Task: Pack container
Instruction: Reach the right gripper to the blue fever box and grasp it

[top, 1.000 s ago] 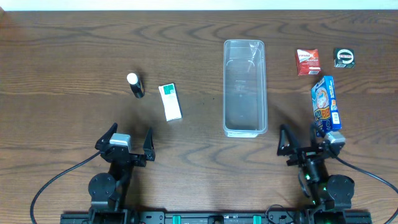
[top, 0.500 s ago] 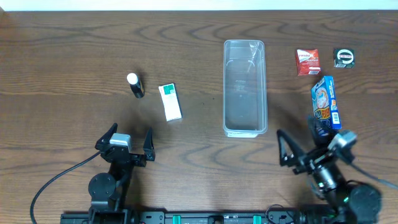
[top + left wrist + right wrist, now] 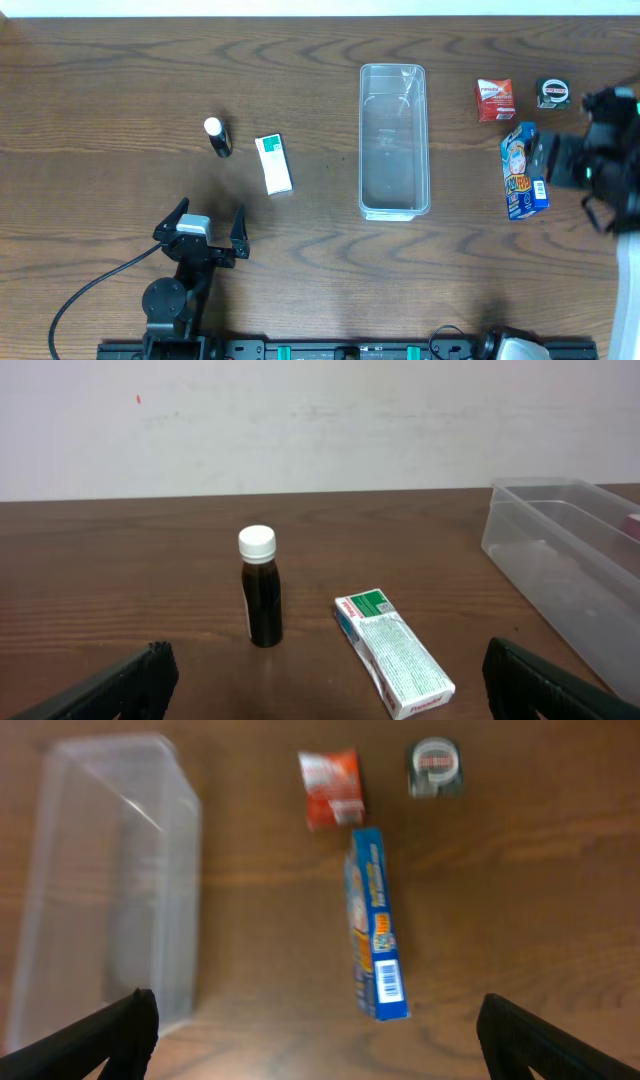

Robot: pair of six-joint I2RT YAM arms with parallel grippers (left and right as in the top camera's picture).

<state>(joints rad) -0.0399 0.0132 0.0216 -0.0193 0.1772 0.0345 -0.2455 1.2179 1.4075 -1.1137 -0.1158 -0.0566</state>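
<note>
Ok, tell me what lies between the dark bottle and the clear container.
The green-and-white box lies flat between the bottle and container, seen overhead.

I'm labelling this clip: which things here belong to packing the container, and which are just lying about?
Job: container; likely to go in it: dark bottle, green-white box, red packet, blue box, small dark-green box.
Just rig, not cargo: mounting rail.

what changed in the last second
The right gripper swung from the near table edge out to the right and now hangs open above the blue box, holding nothing. Nothing was taken or let go. The left gripper, container, bottle, green box and red packet stayed put.
</note>
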